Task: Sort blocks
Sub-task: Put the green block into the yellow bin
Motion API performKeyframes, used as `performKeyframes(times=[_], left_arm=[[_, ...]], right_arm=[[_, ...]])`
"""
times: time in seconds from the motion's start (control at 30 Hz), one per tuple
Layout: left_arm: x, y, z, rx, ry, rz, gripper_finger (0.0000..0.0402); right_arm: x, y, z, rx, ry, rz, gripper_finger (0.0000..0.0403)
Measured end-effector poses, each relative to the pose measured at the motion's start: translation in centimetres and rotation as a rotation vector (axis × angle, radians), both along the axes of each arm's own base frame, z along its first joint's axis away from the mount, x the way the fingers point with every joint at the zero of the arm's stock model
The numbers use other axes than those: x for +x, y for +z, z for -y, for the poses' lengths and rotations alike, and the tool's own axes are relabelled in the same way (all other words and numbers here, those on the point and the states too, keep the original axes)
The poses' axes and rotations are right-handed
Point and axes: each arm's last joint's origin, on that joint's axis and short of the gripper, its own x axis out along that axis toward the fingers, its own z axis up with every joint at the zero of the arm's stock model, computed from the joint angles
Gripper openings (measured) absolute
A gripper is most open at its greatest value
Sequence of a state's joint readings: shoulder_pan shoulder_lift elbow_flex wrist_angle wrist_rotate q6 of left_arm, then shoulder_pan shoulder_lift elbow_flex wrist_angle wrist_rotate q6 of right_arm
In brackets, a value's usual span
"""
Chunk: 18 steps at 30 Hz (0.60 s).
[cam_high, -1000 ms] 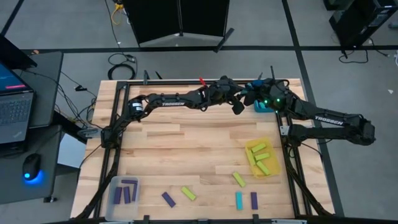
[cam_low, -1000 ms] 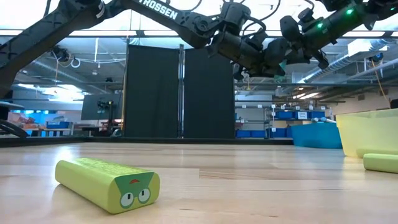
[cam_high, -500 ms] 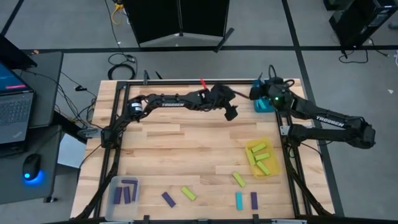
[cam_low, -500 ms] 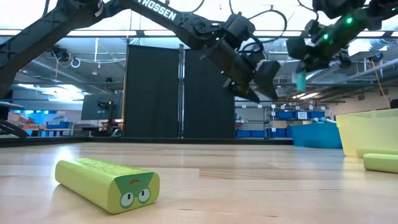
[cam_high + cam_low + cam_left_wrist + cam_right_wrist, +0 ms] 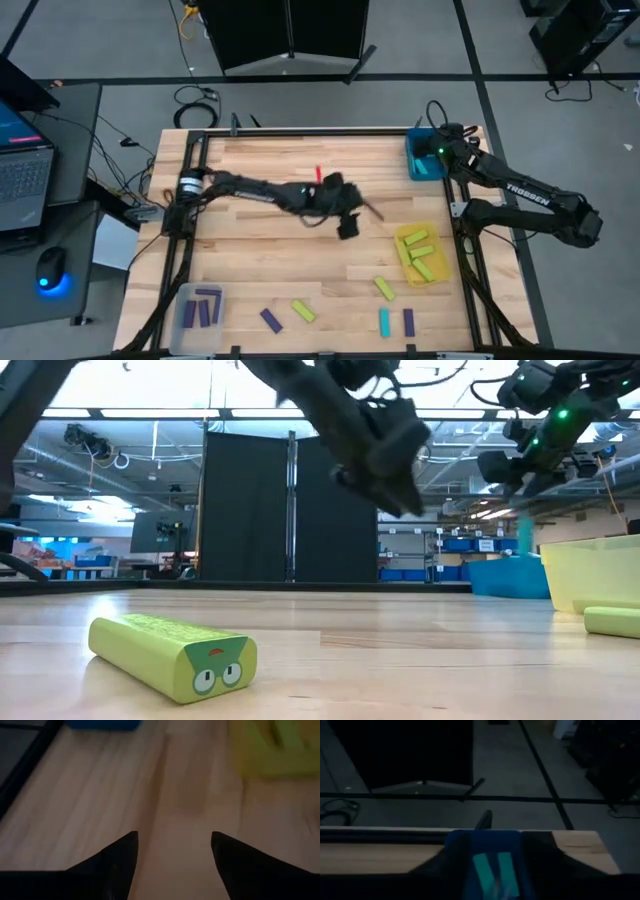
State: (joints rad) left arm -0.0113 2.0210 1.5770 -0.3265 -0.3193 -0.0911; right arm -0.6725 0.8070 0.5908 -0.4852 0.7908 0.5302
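The surface (image 5: 270, 240) was pale wood with plank stripes. A blue tray (image 5: 424, 160) held cyan blocks (image 5: 492, 868); a yellow tray (image 5: 438, 248) held yellow-green blocks (image 5: 418, 252); a clear tray (image 5: 183, 322) held purple blocks (image 5: 203, 308). The nearest yellow-green block (image 5: 172, 650) bore a cartoon face on its end. Both arms were black.

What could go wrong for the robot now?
The cyan block is dropping from the right gripper toward the blue tray; it might bounce out. The left gripper, open and empty, swings low across the table and may bump the yellow tray or the loose blocks.
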Motion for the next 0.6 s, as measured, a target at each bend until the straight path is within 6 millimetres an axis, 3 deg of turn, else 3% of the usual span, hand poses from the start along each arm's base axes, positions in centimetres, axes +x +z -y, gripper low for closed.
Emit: performKeyframes(times=[0.13, 0.27, 0.43, 0.6], left_arm=[[-3.2, -0.5, 3.3, -0.002, 0.003, -0.036, 0.0256], [-5.8, -0.7, 6.3, -0.022, -0.029, -0.046, 0.0256], [-7.6, -2.0, 9.6, -0.026, -0.095, -0.120, 0.0256], [-8.9, -2.8, 11.5, -0.035, -0.114, -0.186, 0.0258]], right_arm=[[0.0, 0.3, 0.3, -0.025, 0.009, -0.009, 0.0283], [0.5, 0.6, 0.3, -0.019, 0.098, 0.065, 0.0336], [2.4, 1.8, -1.1, -0.019, 0.437, 0.209, 0.0351], [4.1, 2.8, -4.0, 0.001, 0.808, 0.312, 0.0339]])
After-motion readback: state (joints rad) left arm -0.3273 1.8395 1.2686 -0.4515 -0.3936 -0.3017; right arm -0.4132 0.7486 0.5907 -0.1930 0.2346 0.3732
